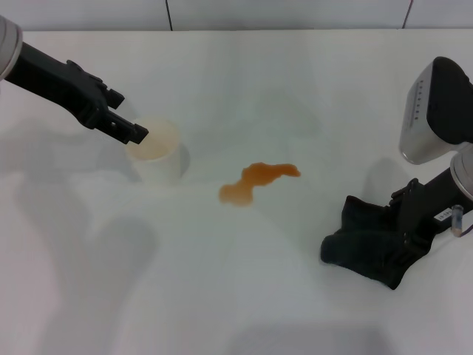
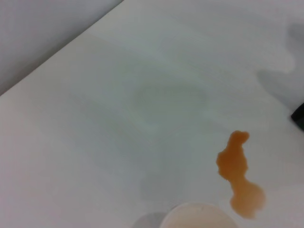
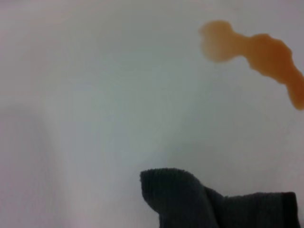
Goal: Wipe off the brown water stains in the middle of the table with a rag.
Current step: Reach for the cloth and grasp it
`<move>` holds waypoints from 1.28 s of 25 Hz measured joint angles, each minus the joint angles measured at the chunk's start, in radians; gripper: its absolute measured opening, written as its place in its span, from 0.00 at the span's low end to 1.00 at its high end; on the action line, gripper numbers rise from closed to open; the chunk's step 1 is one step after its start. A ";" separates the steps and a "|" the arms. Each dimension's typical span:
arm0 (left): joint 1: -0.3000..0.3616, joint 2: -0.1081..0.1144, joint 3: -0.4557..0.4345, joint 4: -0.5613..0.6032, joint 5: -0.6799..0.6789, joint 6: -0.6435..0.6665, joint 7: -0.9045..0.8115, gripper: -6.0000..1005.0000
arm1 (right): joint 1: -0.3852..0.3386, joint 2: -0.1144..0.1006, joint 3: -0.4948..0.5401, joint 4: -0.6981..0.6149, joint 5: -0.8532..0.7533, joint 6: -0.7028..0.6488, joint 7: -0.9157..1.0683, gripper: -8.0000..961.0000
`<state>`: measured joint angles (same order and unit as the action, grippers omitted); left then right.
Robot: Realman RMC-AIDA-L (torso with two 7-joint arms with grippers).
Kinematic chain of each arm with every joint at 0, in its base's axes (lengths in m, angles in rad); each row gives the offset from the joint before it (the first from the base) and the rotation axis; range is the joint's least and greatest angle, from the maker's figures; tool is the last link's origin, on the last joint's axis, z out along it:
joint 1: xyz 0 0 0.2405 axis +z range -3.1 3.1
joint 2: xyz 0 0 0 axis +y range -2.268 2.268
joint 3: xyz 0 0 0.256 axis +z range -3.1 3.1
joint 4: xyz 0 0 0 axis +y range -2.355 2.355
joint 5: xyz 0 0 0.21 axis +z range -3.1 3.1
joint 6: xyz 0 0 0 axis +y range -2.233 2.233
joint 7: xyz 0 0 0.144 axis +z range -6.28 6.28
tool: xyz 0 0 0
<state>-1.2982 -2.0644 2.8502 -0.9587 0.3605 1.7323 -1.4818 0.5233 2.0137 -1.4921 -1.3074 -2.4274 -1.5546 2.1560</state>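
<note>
Over on the left, the left gripper (image 1: 131, 133) hangs at the rim of a white paper cup (image 1: 157, 153), its fingertips wide open over the near edge of the cup; they do not pinch the rim. Moving to the middle of the white bench (image 1: 244, 81), there are the brown water stains (image 1: 255, 182), a wavy orange-brown puddle lying just beside the cup and untouched, its outline crisper in the left wrist view than in the right. On to the right side: the rag (image 1: 366, 238), dark and bunched, sits low on the bench well apart from the puddle, and the right gripper (image 1: 403, 240) is buried in its folds, whether open or clamped on the cloth I cannot tell, with a loose lobe hanging toward the stain. So the step in hand looks like grasping the rag. To wipe well, I'd say keep the cloth pressed flat to the bench, come in from the nearer end of the puddle and sweep through its whole length, rather than dabbing. One caution: a fast push could smear liquid toward the cup, so a slow, firm pass seems the better call.
</note>
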 joint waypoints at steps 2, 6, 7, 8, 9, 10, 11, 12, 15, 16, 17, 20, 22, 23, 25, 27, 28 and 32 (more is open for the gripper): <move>0.000 0.000 0.000 0.000 0.002 0.000 0.000 0.86 | 0.000 0.000 0.000 0.009 0.000 0.007 0.000 0.89; -0.006 -0.004 0.000 0.000 0.014 -0.001 0.000 0.86 | 0.004 0.000 -0.003 0.019 0.000 0.013 0.000 0.89; -0.008 -0.006 0.000 0.000 0.018 -0.002 0.000 0.86 | 0.004 0.000 -0.007 0.020 0.000 0.013 0.000 0.89; -0.010 -0.007 0.000 0.000 0.021 -0.003 0.000 0.86 | 0.005 0.000 -0.010 0.020 -0.001 0.013 0.000 0.88; -0.011 -0.007 0.000 0.000 0.023 -0.004 0.000 0.86 | 0.006 0.000 -0.012 0.020 -0.001 0.012 0.000 0.88; -0.012 -0.008 0.000 0.000 0.025 -0.005 0.000 0.86 | 0.008 0.000 -0.015 0.020 -0.001 0.010 0.002 0.88; -0.012 -0.008 0.000 0.000 0.025 -0.007 0.000 0.86 | 0.008 0.000 -0.016 0.019 -0.001 0.009 0.003 0.88; -0.013 -0.008 0.000 0.000 0.026 -0.008 0.000 0.86 | 0.008 0.000 -0.015 0.018 0.000 0.009 0.005 0.88; -0.013 -0.008 0.000 0.000 0.026 -0.010 0.000 0.86 | 0.008 0.000 -0.009 0.011 0.005 0.014 0.010 0.87; -0.013 -0.008 0.000 0.000 0.026 -0.011 0.000 0.86 | 0.008 0.000 -0.007 0.010 0.007 0.015 0.011 0.78; -0.013 -0.008 0.000 0.000 0.026 -0.012 0.000 0.86 | 0.008 0.000 -0.008 0.009 0.007 0.015 0.011 0.68; -0.013 -0.008 0.000 0.000 0.026 -0.013 0.000 0.86 | 0.010 0.001 -0.011 0.008 0.006 0.019 0.012 0.53; -0.013 -0.008 0.000 0.000 0.026 -0.013 0.000 0.86 | 0.012 0.001 -0.020 0.005 0.004 0.023 0.012 0.43; -0.013 -0.008 0.000 0.000 0.026 -0.013 0.000 0.86 | 0.012 0.001 -0.025 0.003 0.002 0.025 0.012 0.39; -0.013 -0.008 0.000 0.000 0.026 -0.013 0.000 0.86 | 0.012 0.002 -0.035 0.002 -0.001 0.026 0.012 0.32; -0.014 -0.008 0.000 0.000 0.026 -0.013 0.000 0.86 | 0.012 0.002 -0.038 0.000 -0.002 0.027 0.013 0.24; -0.015 -0.008 0.000 0.000 0.026 -0.013 0.000 0.86 | 0.012 0.002 -0.039 -0.001 -0.002 0.026 0.013 0.20; -0.017 -0.008 0.000 0.001 0.026 -0.014 0.000 0.86 | 0.012 0.002 -0.040 -0.004 -0.001 0.025 0.014 0.16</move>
<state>-1.3149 -2.0724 2.8501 -0.9582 0.3867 1.7183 -1.4818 0.5353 2.0157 -1.5319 -1.3109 -2.4285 -1.5298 2.1698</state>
